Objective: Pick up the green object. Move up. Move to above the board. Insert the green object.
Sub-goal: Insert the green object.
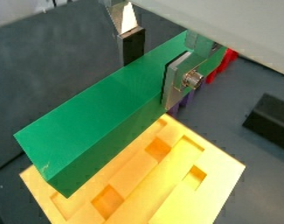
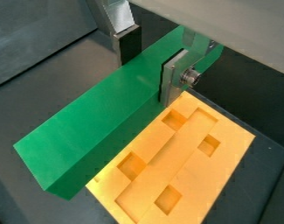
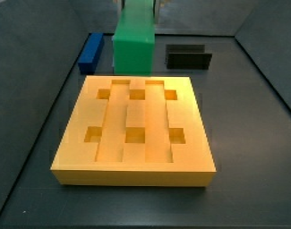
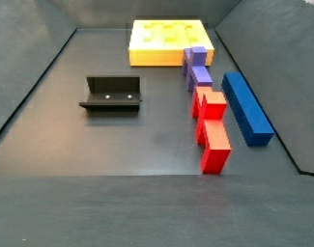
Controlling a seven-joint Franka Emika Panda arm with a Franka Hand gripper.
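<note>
My pincer [image 2: 154, 63] clamps the green object [image 2: 109, 122] across its width, holding it aloft over the board [image 2: 185, 166] so its length runs along the grooves. Lined up this way, I judge it ready to lower in.

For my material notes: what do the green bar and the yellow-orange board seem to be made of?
The green bar, held in the claw above the board, looks like matte plastic or painted wood: flat, even colour, sharp edges, no grain. The board seems to be the same kind of solid, smooth material, with clean-cut grooves and square holes. The pictures cannot settle which.
</note>
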